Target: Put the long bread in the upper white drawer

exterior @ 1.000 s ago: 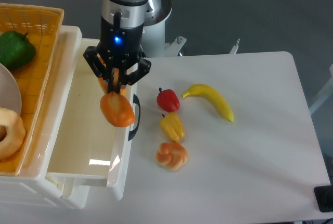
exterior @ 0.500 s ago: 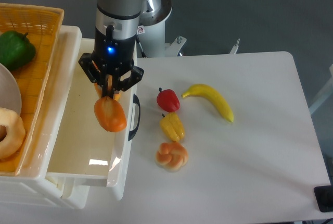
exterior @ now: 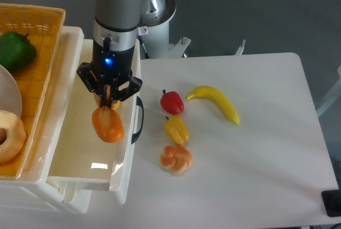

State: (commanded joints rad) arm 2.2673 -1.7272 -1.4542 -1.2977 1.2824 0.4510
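One long bread [exterior: 107,124], pinched endwise by your gripper [exterior: 108,99], hangs over the upper white drawer [exterior: 80,149], ready for lowering.

Robotics laboratory. A grey industrial robot arm [exterior: 118,10] stands at a plain white worktop [exterior: 256,149] over grey floor. Plastic toy foods, such as a glossy yellow banana [exterior: 216,103], serve as test objects.
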